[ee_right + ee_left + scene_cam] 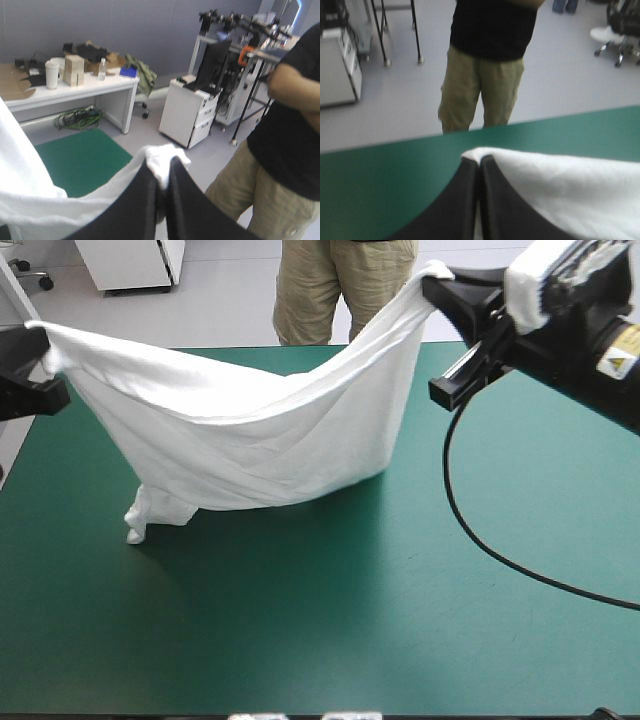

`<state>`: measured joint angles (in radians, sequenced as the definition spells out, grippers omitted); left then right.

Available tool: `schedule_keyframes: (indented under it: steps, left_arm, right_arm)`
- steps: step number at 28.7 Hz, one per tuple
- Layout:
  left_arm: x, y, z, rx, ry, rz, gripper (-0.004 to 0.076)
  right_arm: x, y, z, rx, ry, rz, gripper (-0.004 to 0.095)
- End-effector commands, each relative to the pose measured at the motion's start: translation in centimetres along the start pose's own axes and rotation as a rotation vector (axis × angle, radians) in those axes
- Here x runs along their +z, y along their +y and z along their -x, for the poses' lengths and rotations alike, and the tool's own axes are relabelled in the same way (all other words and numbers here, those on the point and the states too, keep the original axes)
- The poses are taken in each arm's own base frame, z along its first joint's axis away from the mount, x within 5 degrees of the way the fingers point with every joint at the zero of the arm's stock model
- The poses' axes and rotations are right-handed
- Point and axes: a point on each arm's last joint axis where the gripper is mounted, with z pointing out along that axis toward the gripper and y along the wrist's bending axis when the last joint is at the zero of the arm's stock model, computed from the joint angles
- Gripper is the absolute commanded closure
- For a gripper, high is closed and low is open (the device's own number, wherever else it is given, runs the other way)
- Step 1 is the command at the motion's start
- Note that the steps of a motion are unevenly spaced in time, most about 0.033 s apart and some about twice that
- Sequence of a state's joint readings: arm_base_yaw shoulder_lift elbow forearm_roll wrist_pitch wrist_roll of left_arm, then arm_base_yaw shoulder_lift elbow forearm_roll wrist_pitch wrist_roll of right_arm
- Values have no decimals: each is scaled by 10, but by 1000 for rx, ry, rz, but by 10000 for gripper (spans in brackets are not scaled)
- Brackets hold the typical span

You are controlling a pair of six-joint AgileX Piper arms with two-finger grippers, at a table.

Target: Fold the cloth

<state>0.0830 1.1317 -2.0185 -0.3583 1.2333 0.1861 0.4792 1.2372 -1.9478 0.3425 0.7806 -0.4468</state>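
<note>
Black fingers (186,202) of the right hand (433,287) pinch together on one bunched corner of the white T-shirt (250,430), lifted well above the bench (400,620). Across the span, the left hand (479,160) is likewise clamped on the opposite corner, its fingers all but meeting with cloth between them. Between the two, the T-shirt hangs in a deep sagging curve over the far half of the teal-green cover, creased in long diagonal folds. Its lowest part, a twisted tail on the left hand's side, trails down onto the bench.
</note>
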Motion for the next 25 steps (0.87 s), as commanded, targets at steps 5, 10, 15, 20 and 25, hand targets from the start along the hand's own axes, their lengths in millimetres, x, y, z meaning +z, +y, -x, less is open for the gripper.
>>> schedule_keyframes:
  steps: [5,10,15,20,25]
  left_arm:
    - [-51,-25,54,78,-374,-105,733]
    - [-73,-34,68,111,-536,-135,733]
    - [-75,-32,75,105,-605,-119,733]
    - [-34,-20,69,46,-448,-142,733]
    - [46,6,60,-69,-275,-163,733]
  right_arm:
    - [-74,4,69,-91,-291,-69,925]
    - [-109,5,86,-107,-319,-122,924]
    - [-123,-2,83,-90,-232,-227,925]
    - [-91,-13,63,-42,-44,-255,925]
    - [-18,-32,35,-47,112,-295,925]
